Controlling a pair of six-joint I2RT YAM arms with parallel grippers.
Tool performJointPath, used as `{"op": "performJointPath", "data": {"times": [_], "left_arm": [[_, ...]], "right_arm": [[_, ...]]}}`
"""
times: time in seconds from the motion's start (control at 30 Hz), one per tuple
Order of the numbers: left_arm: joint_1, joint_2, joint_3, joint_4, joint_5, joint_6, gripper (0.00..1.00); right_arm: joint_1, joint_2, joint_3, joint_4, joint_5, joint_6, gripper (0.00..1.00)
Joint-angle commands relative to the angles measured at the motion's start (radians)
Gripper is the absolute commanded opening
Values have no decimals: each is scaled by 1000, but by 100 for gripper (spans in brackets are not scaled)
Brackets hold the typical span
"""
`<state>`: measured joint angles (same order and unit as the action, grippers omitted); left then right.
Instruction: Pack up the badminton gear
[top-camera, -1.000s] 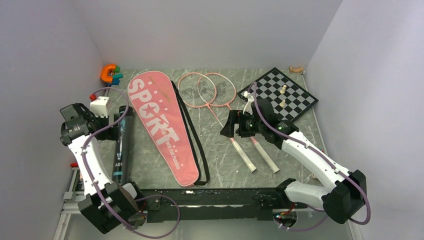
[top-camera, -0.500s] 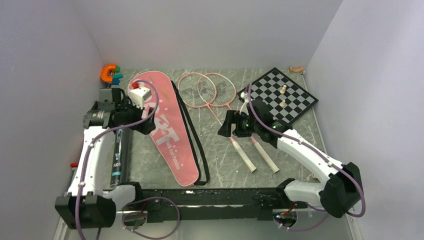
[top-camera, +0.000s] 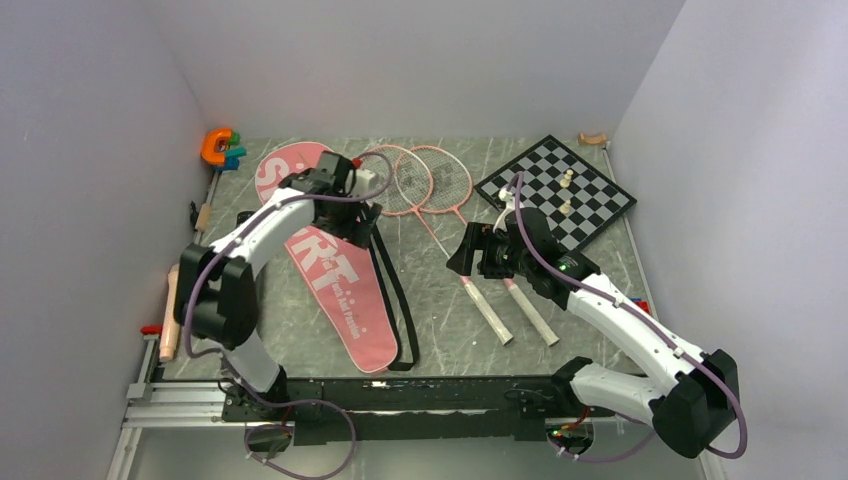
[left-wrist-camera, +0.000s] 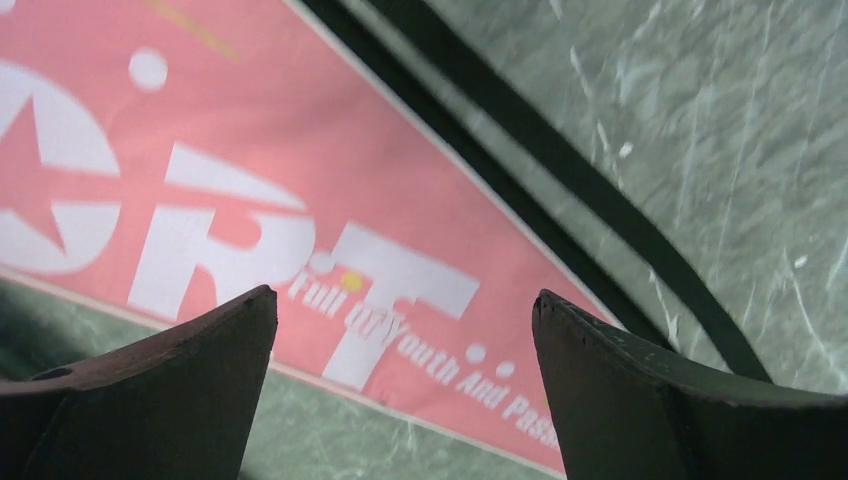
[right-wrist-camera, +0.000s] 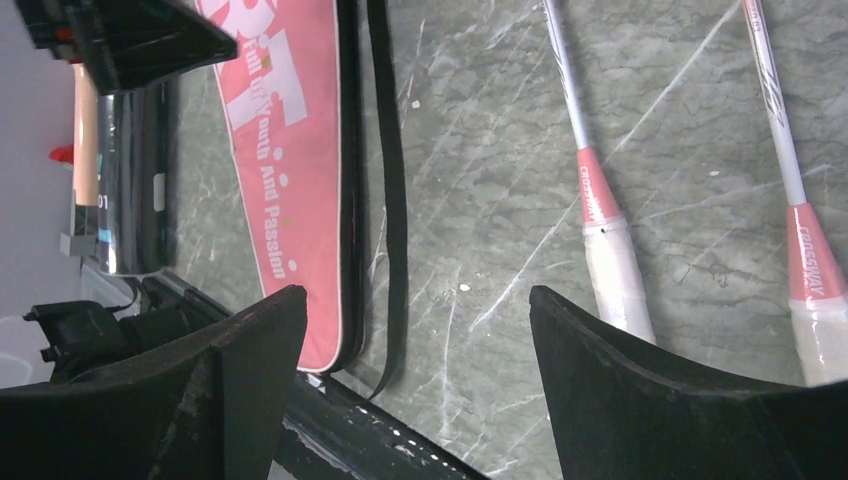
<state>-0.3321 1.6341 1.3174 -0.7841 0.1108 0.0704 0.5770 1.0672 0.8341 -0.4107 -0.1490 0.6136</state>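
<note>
The pink "SPORT" bag (top-camera: 335, 290) lies left of centre, its black strap (top-camera: 392, 285) along its right side. My left gripper (top-camera: 352, 225) is open and empty, low over the bag's "RT" letters (left-wrist-camera: 250, 150). Two pink-framed rackets (top-camera: 415, 180) lie crossed at the back, white handles (top-camera: 490, 312) pointing near. My right gripper (top-camera: 462, 258) is open and empty, just left of the handles (right-wrist-camera: 620, 280). The dark tube (right-wrist-camera: 135, 170) shows in the right wrist view; the left arm hides most of it from above. No shuttlecocks in view.
A chessboard (top-camera: 560, 190) with pale pieces sits at the back right. An orange C-shaped toy (top-camera: 215, 146) is in the back left corner. A pale rod (top-camera: 170, 315) lies along the left edge. Walls close in on three sides.
My left arm has swung from the tube at the far left, rightward and back, and its gripper is over the pink bag. My right gripper has barely moved.
</note>
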Motion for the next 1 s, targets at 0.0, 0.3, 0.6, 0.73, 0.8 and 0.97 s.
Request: {"op": "performJointPath", "data": {"times": [0.0,0.3,0.6,0.73,0.8,0.97], "left_arm": [[-69,113,75,54,-100,-63,99],[-115,272,118,126,-190,-135,99],[-124,366,113,160,-188,-136,85],[-123,345,85,172,-179,-134,64],[-123,322,59,187,-173,-135,52],[-123,296,26,197,-170,-125,26]], "right_arm": [[3,-4,7,15,30,28,85],[3,49,65,9,14,9,85],[2,84,76,36,-26,-2,85],[0,95,71,44,-38,-3,84],[1,99,71,45,-44,-6,84],[1,93,59,53,-49,-5,83]]}}
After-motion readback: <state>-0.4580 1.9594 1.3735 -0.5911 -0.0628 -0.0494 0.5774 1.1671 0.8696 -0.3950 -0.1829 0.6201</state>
